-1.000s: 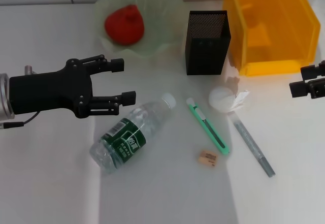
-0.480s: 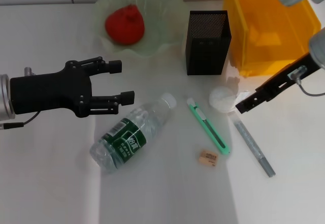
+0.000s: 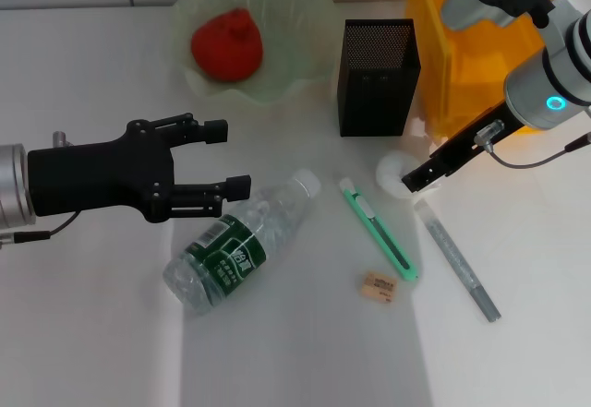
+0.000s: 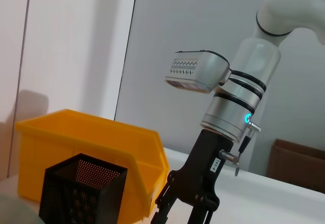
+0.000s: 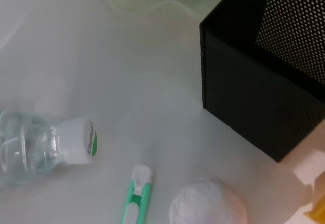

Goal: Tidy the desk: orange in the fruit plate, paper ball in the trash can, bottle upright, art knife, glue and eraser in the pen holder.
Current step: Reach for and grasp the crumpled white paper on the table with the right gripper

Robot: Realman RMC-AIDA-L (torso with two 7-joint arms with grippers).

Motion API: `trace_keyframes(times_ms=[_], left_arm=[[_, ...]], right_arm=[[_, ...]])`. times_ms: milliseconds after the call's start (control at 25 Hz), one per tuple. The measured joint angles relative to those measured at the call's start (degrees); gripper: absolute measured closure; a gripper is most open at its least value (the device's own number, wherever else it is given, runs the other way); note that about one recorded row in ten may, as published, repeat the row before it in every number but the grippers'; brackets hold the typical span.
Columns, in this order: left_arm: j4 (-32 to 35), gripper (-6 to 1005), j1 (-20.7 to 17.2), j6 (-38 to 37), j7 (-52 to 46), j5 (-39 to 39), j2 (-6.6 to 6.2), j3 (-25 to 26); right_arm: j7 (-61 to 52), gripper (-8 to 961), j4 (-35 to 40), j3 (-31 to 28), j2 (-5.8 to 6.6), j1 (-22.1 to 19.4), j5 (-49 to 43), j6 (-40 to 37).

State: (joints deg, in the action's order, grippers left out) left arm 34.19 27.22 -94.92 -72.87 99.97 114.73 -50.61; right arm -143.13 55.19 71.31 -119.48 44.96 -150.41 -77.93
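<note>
The orange (image 3: 226, 44), reddish in colour, lies in the pale green fruit plate (image 3: 305, 5). A clear bottle (image 3: 235, 245) with a green label lies on its side. My left gripper (image 3: 226, 159) hangs open just above and left of its neck, holding nothing. The white paper ball (image 3: 392, 169) (image 5: 208, 203) sits beside the black mesh pen holder (image 3: 377, 75). My right gripper (image 3: 413, 181) is open right over the ball's near edge and partly hides it. The green art knife (image 3: 377, 229), grey glue stick (image 3: 462, 264) and tan eraser (image 3: 378, 287) lie on the desk.
The yellow bin (image 3: 489, 47) stands at the back right, close behind my right arm (image 4: 223, 117). The pen holder (image 5: 254, 92), the bottle cap (image 5: 78, 140) and the knife tip (image 5: 134, 198) crowd around the ball. The white desk (image 3: 92, 333) extends to the front left.
My right arm swung in from the right edge and lowered its gripper onto the paper ball. The left gripper shifted slightly toward the bottle.
</note>
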Motion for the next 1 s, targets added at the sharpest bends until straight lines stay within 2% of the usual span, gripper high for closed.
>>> trace_keyframes(times_ms=[680, 1000], left_arm=[[0.0, 135, 0.1, 0.3, 0.0, 1.3, 0.32, 0.0], [0.0, 135, 0.0, 0.6, 0.0, 1.3, 0.47, 0.0]], right_arm=[[0.0, 150, -0.9, 1.5, -0.04, 1.5, 3.6, 1.6], [0.0, 151, -8.0, 3.1, -0.04, 4.6, 3.6, 5.6]])
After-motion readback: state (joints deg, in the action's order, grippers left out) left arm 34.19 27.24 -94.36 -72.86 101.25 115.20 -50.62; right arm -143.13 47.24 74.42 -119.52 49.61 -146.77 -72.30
